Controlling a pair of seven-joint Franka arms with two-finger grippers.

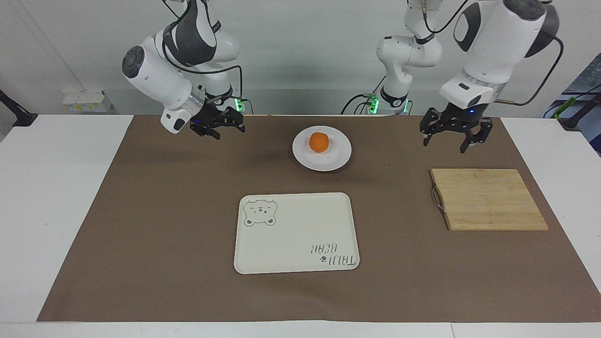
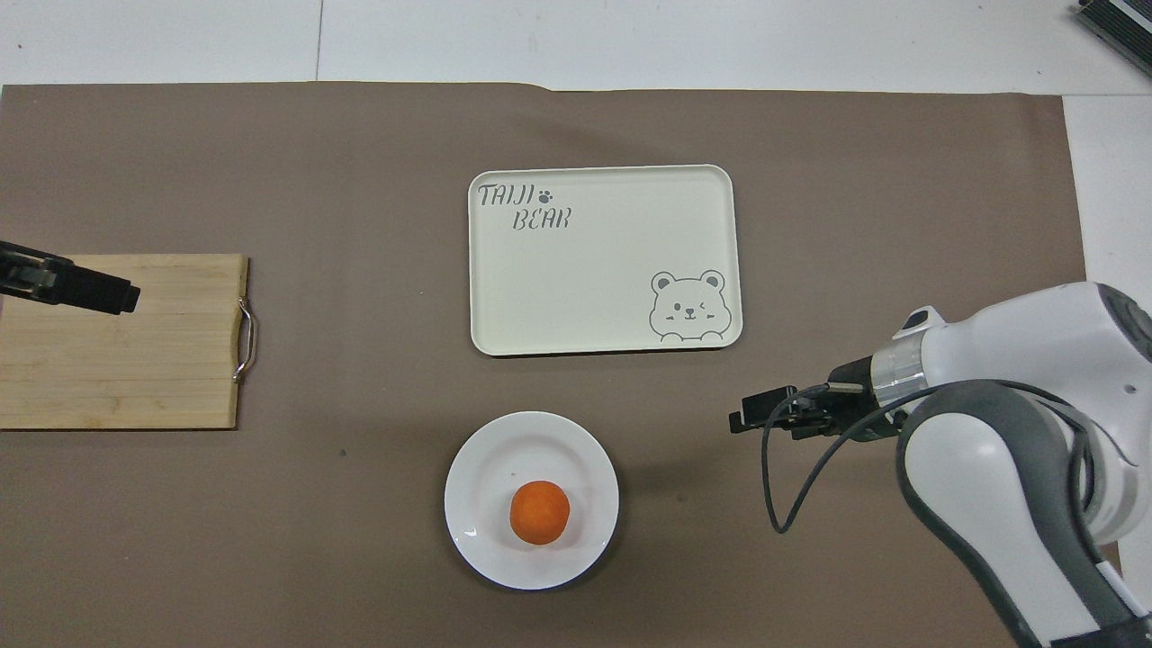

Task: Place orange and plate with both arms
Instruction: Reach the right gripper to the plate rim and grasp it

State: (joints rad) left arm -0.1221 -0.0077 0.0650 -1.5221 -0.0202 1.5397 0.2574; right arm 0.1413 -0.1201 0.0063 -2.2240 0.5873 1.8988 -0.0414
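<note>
Orange [image 1: 319,142] on plate [image 1: 337,159] | left hand [image 1: 453,138] spread, empty | right hand [image 1: 220,126] spread, empty

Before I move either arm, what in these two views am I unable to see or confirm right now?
- Left gripper: overhead view's edge cuts it off; only the tip shows over the cutting board.
- Plate: the part under the orange, hidden in both views.
- Cutting board: its end, cut by the overhead view's edge.

White table [image 1: 56,197]: brown mat [image 1: 164,225]; plate [image 1: 334,160], tray [image 1: 291,244], board [image 1: 488,199].
</note>
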